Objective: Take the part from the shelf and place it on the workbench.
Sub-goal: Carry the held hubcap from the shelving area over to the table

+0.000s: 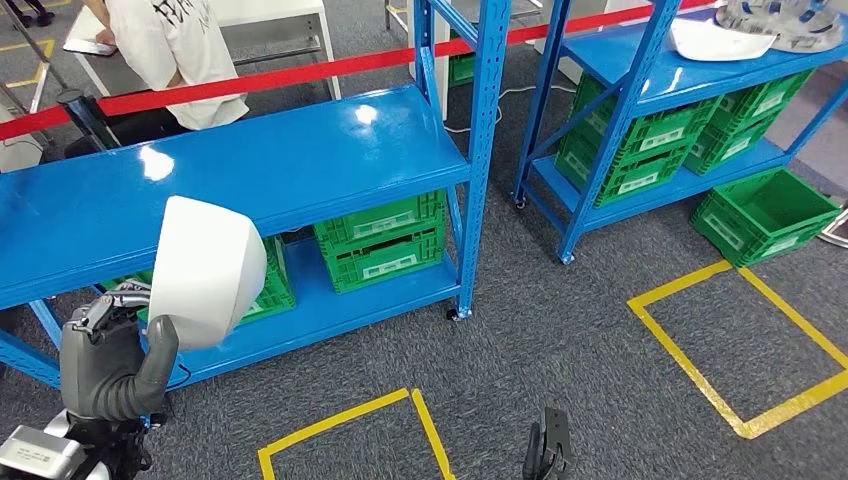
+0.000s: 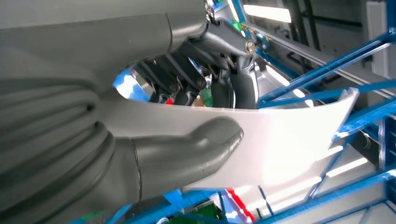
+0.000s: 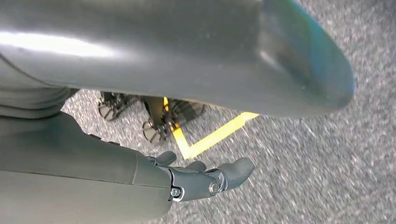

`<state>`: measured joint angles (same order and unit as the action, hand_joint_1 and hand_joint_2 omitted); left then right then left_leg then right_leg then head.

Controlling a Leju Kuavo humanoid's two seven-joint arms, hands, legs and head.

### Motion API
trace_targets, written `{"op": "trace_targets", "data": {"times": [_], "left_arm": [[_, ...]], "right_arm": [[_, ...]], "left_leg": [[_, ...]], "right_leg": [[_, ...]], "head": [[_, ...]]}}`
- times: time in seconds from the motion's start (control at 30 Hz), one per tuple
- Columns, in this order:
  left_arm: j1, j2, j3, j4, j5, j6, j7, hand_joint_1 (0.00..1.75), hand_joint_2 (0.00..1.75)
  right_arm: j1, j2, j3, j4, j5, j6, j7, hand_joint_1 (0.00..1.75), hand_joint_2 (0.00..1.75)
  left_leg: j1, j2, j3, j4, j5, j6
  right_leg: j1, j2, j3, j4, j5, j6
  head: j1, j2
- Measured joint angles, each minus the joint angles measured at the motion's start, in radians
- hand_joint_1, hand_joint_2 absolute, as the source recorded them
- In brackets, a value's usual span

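A white curved part (image 1: 205,270) is held up by the left hand (image 1: 115,360) at the near left of the head view, in front of the blue shelf (image 1: 300,160). The thick grey thumb (image 1: 155,365) is pressed against the near face of the part, and in the left wrist view the darker fingers (image 2: 187,86) are seen behind its edge, so the part (image 2: 280,140) is gripped between thumb (image 2: 196,144) and fingers. The part is clear of the shelf's top board and overlaps its front edge as seen from the head.

The right hand (image 1: 547,445) is seen at the near edge of the head view, low over the grey carpet. In the right wrist view its fingers (image 3: 219,175) are extended and lightly curled with nothing in them.

Green crates (image 1: 385,240) are stored on the lower board of the shelf. A second blue shelf (image 1: 650,120) stands to the right and farther off, with more green crates on it and white parts (image 1: 725,40) on its top board. One green crate (image 1: 765,215) sits on the floor beside it. Yellow tape squares (image 1: 740,340) are marked on the carpet. A red band (image 1: 300,72) is stretched behind the shelves, and a person in a white shirt (image 1: 170,50) is seated at the far left.
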<state>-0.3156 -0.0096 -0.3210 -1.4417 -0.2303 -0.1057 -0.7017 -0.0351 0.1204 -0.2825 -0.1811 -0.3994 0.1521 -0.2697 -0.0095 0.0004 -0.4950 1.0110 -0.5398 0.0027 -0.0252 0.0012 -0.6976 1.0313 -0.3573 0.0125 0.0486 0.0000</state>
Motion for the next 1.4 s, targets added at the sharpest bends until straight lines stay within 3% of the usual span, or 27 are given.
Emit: {"op": "trace_targets", "data": {"times": [0.03, 0.07, 0.13, 0.17, 0.2, 0.23, 0.3, 0.37, 0.43, 0.5, 0.53, 0.57, 0.63, 0.67, 0.7, 0.77, 0.8, 0.87, 0.93, 1.0, 1.07, 1.17, 1.23, 1.27, 1.3, 1.37, 1.4], "left_arm": [[-0.002, -0.001, 0.0, 0.002, 0.001, -0.001, 0.0, 1.75, 1.75], [-0.003, -0.002, 0.0, 0.004, 0.003, -0.003, 0.0, 1.75, 1.75], [-0.006, -0.005, 0.0, 0.009, 0.006, -0.006, 0.001, 1.75, 1.75], [-0.006, -0.005, 0.0, 0.013, 0.006, -0.008, 0.001, 1.75, 1.75], [-0.006, -0.006, 0.0, 0.016, 0.007, -0.009, 0.001, 1.75, 1.75], [-0.006, -0.006, 0.0, 0.02, 0.008, -0.01, 0.001, 1.75, 1.75], [-0.006, -0.006, 0.0, 0.026, 0.008, -0.01, 0.001, 1.75, 1.75], [-0.009, -0.007, 0.0, 0.028, 0.009, -0.01, 0.0, 1.75, 1.75], [-0.014, -0.007, -0.001, 0.03, 0.01, -0.01, 0.0, 1.75, 1.75], [-0.017, -0.006, -0.003, 0.032, 0.01, -0.007, 0.0, 1.75, 1.75], [-0.017, -0.006, -0.003, 0.032, 0.011, -0.004, 0.0, 1.75, 1.75], [-0.017, -0.005, -0.004, 0.033, 0.011, 0.001, 0.0, 1.75, 1.75], [-0.016, -0.004, -0.004, 0.033, 0.007, 0.017, 0.0, 1.75, 1.75], [-0.014, -0.004, -0.004, 0.033, 0.003, 0.025, 0.0, 1.75, 1.75], [-0.01, -0.003, -0.004, 0.033, 0.0, 0.032, 0.0, 1.75, 1.75], [-0.003, -0.002, -0.005, 0.031, -0.006, 0.039, 0.0, 1.75, 1.75], [-0.001, -0.001, -0.005, 0.028, -0.009, 0.041, 0.0, 1.75, 1.75], [0.001, -0.001, -0.006, 0.019, -0.014, 0.042, 0.0, 1.75, 1.75], [0.001, -0.001, -0.006, 0.01, -0.019, 0.042, -0.001, 1.75, 1.75], [0.006, 0.0, -0.006, 0.006, -0.024, 0.041, 0.0, 1.75, 1.75], [0.01, 0.001, -0.006, 0.003, -0.027, 0.042, 0.0, 1.75, 1.75], [0.018, -0.001, -0.006, 0.0, -0.032, 0.044, 0.0, 1.75, 1.75], [0.025, -0.001, -0.006, 0.0, -0.034, 0.045, 0.0, 1.75, 1.75], [0.028, -0.001, -0.006, 0.0, -0.034, 0.046, 0.0, 1.75, 1.75], [0.029, -0.001, -0.006, -0.001, -0.035, 0.048, 0.0, 1.75, 1.75], [0.03, -0.001, -0.005, -0.005, -0.035, 0.055, 0.0, 1.75, 1.75], [0.03, -0.002, -0.005, -0.009, -0.035, 0.058, 0.0, 1.75, 1.75]], "right_arm": [[0.001, 0.001, 0.0, 0.0, -0.001, 0.0, 0.0, 0.0, 0.0], [0.002, 0.001, 0.0, 0.001, -0.003, -0.001, 0.0, 0.0, 0.0], [0.001, 0.001, -0.001, 0.001, -0.005, -0.005, -0.001, 0.0, 0.0], [0.001, 0.002, -0.001, 0.001, -0.005, -0.006, -0.001, 0.0, 0.0], [0.001, 0.001, -0.001, 0.001, -0.006, -0.008, -0.001, 0.0, 0.0], [0.001, 0.001, -0.001, 0.001, -0.007, -0.009, -0.001, 0.0, 0.0], [0.001, 0.001, -0.002, 0.001, -0.009, -0.011, 0.0, 0.0, 0.0], [-0.001, 0.001, -0.002, 0.001, -0.01, -0.011, 0.002, 0.0, 0.0], [-0.001, 0.002, -0.002, 0.001, -0.006, -0.01, 0.003, 0.0, 0.0], [0.0, 0.002, -0.002, 0.001, 0.001, -0.008, 0.002, 0.0, 0.0], [0.001, 0.002, -0.002, 0.001, 0.005, -0.008, 0.001, 0.0, 0.0], [0.0, 0.001, -0.002, 0.001, 0.009, -0.008, 0.0, 0.0, 0.0], [0.001, 0.001, -0.002, 0.001, 0.022, -0.009, -0.004, 0.0, 0.0], [0.001, 0.001, -0.001, 0.001, 0.03, -0.009, -0.008, 0.0, 0.0], [0.002, 0.001, 0.0, 0.001, 0.038, -0.009, -0.012, 0.0, 0.0], [0.003, 0.001, 0.003, 0.001, 0.051, -0.012, -0.018, 0.0, 0.0], [0.003, 0.001, 0.005, 0.001, 0.056, -0.015, -0.02, 0.0, 0.0], [0.005, 0.001, 0.008, 0.001, 0.064, -0.018, -0.023, 0.0, 0.0], [0.006, 0.001, 0.01, 0.001, 0.068, -0.016, -0.027, 0.0, 0.0], [0.005, 0.002, 0.015, 0.001, 0.072, -0.01, -0.03, 0.0, 0.0], [0.004, 0.001, 0.019, 0.001, 0.074, -0.007, -0.032, 0.0, 0.0], [0.005, 0.001, 0.023, 0.001, 0.076, -0.007, -0.033, 0.0, 0.0], [0.006, 0.001, 0.025, 0.001, 0.076, -0.006, -0.034, 0.0, 0.0], [0.007, 0.001, 0.025, 0.001, 0.077, -0.006, -0.035, 0.0, 0.0], [0.007, 0.001, 0.025, 0.001, 0.078, -0.005, -0.035, 0.0, 0.0], [0.006, 0.001, 0.025, 0.001, 0.079, -0.003, -0.036, 0.0, 0.0], [0.006, 0.001, 0.026, 0.001, 0.08, -0.002, -0.036, 0.0, 0.0]], "left_leg": [[0.001, 0.002, -0.01, -0.004, 0.015, 0.009], [0.004, 0.004, -0.023, -0.008, 0.032, 0.015], [0.005, 0.006, -0.055, -0.009, 0.062, 0.022], [0.005, 0.007, -0.073, -0.008, 0.077, 0.022], [0.004, 0.009, -0.091, -0.006, 0.091, 0.021], [0.005, 0.01, -0.111, -0.002, 0.104, 0.019], [0.007, 0.011, -0.15, 0.009, 0.127, 0.012], [0.006, 0.012, -0.176, 0.024, 0.143, 0.0], [0.004, 0.012, -0.184, 0.03, 0.157, -0.013], [0.007, 0.012, -0.186, 0.027, 0.167, -0.025], [0.009, 0.01, -0.191, 0.035, 0.154, -0.031], [0.011, 0.009, -0.201, 0.056, 0.125, -0.037], [0.014, 0.007, -0.232, 0.158, 0.029, -0.047], [0.014, 0.006, -0.245, 0.221, -0.007, -0.05], [0.015, 0.006, -0.251, 0.274, -0.022, -0.052], [0.014, 0.007, -0.218, 0.285, 0.006, -0.049], [0.014, 0.011, -0.175, 0.236, 0.028, -0.044], [0.006, 0.036, -0.071, 0.093, 0.031, -0.032], [-0.004, 0.049, -0.025, 0.011, 0.014, -0.017], [-0.004, 0.034, -0.03, 0.0, 0.021, 0.0], [0.001, 0.017, -0.033, -0.008, 0.037, 0.015], [0.003, -0.006, -0.052, -0.008, 0.059, 0.025], [0.002, -0.027, -0.068, -0.002, 0.068, 0.025], [0.002, -0.038, -0.074, 0.003, 0.07, 0.023], [0.003, -0.049, -0.079, 0.008, 0.071, 0.021], [0.004, -0.069, -0.09, 0.02, 0.072, 0.014], [0.003, -0.077, -0.095, 0.024, 0.073, 0.009]], "right_leg": [[0.0, 0.001, -0.006, 0.01, -0.021, 0.005], [0.0, 0.001, -0.017, 0.041, -0.065, 0.008], [0.0, 0.001, -0.043, 0.153, -0.181, 0.012], [0.0, 0.001, -0.05, 0.216, -0.216, 0.014], [0.001, 0.001, -0.05, 0.261, -0.224, 0.016], [0.001, 0.001, -0.034, 0.28, -0.208, 0.017], [0.0, 0.001, 0.048, 0.215, -0.16, 0.019], [0.002, 0.002, 0.151, 0.081, -0.175, 0.013], [0.007, 0.004, 0.189, 0.014, -0.206, -0.002], [0.008, 0.002, 0.176, 0.01, -0.194, -0.02], [0.007, 0.0, 0.169, 0.009, -0.185, -0.028], [0.006, -0.001, 0.16, 0.006, -0.175, -0.034], [0.005, -0.003, 0.135, 0.005, -0.153, -0.041], [0.005, -0.004, 0.121, 0.005, -0.142, -0.042], [0.006, -0.007, 0.107, 0.006, -0.131, -0.042], [0.007, -0.015, 0.084, 0.007, -0.111, -0.041], [0.008, -0.02, 0.075, 0.007, -0.103, -0.039], [0.01, -0.033, 0.066, 0.008, -0.091, -0.032], [0.01, -0.05, 0.065, 0.008, -0.082, -0.02], [0.008, -0.067, 0.067, 0.005, -0.076, -0.008], [0.006, -0.055, 0.057, 0.032, -0.1, 0.003], [0.006, -0.015, -0.013, 0.201, -0.203, 0.014], [0.006, -0.009, -0.037, 0.276, -0.23, 0.016], [0.007, -0.007, -0.019, 0.255, -0.214, 0.015], [0.007, 0.0, 0.017, 0.197, -0.187, 0.013], [0.008, 0.036, 0.093, 0.065, -0.148, 0.005], [0.008, 0.049, 0.113, 0.026, -0.14, 0.001]], "head": [[0.0, 0.0], [0.0, 0.0], [0.002, 0.0], [0.003, 0.0], [0.003, 0.0], [0.003, 0.0], [0.003, 0.0], [0.007, 0.0], [0.011, 0.0], [0.01, 0.0], [0.01, 0.0], [0.008, 0.0], [0.006, 0.0], [0.005, 0.0], [0.005, 0.0], [0.005, 0.0], [0.005, 0.0], [0.005, 0.0], [0.006, 0.0], [0.005, 0.0], [0.005, 0.0], [0.009, 0.0], [0.01, 0.0], [0.011, 0.0], [0.011, 0.0], [0.011, 0.0], [0.011, 0.0]]}}
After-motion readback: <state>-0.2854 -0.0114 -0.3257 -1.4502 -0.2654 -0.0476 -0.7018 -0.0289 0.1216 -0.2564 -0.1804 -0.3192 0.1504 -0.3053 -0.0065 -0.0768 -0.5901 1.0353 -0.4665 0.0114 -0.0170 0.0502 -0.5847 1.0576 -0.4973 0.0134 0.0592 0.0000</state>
